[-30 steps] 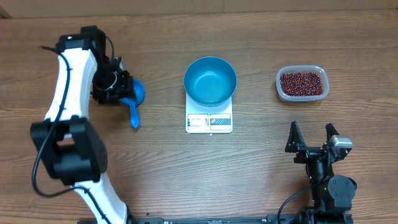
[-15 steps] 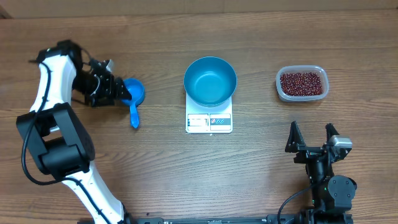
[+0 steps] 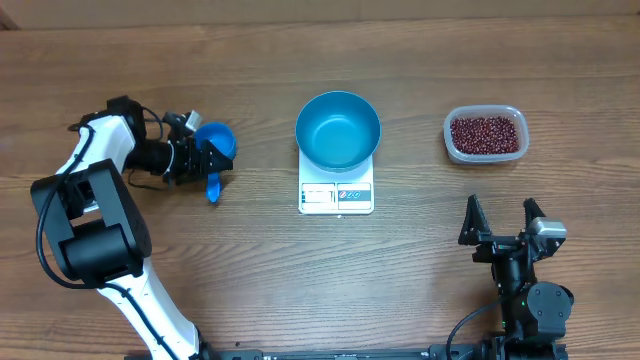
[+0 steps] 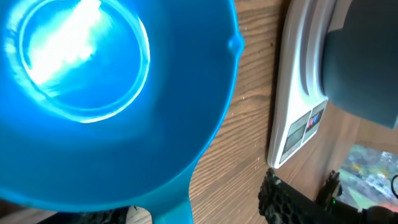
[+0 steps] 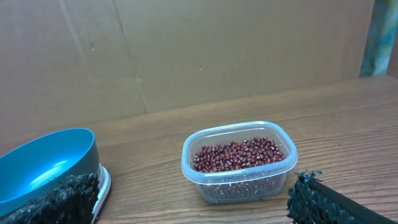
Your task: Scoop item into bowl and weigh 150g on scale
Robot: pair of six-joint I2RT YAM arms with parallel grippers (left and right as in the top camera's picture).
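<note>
The blue bowl point(image 3: 338, 130) stands empty on the white scale point(image 3: 336, 196) at mid table. The beans point(image 3: 486, 133) fill a clear plastic tub point(image 3: 510, 152) at the right. A small blue scoop point(image 3: 218, 141) lies left of the scale, its handle toward the front. My left gripper point(image 3: 207, 160) comes at it from the left and stands open, its fingers straddling the scoop where cup meets handle. In the left wrist view the scoop point(image 4: 93, 93) fills the left half of the frame, with bare wood between its handle and the right finger point(image 4: 292, 202). My right gripper point(image 3: 502, 221) rests open near the front right, nothing in it.
In the right wrist view, the tub point(image 5: 239, 180) sits ahead of the right gripper point(image 5: 189, 208), with the bowl point(image 5: 43, 162) and the scale's edge point(image 5: 102, 183) to the left. A cardboard wall point(image 5: 186, 50) stands behind the table.
My left arm has swung down and turned, so its gripper now meets the scoop from the left at table height. The scoop has shifted slightly. The right arm has not moved.
</note>
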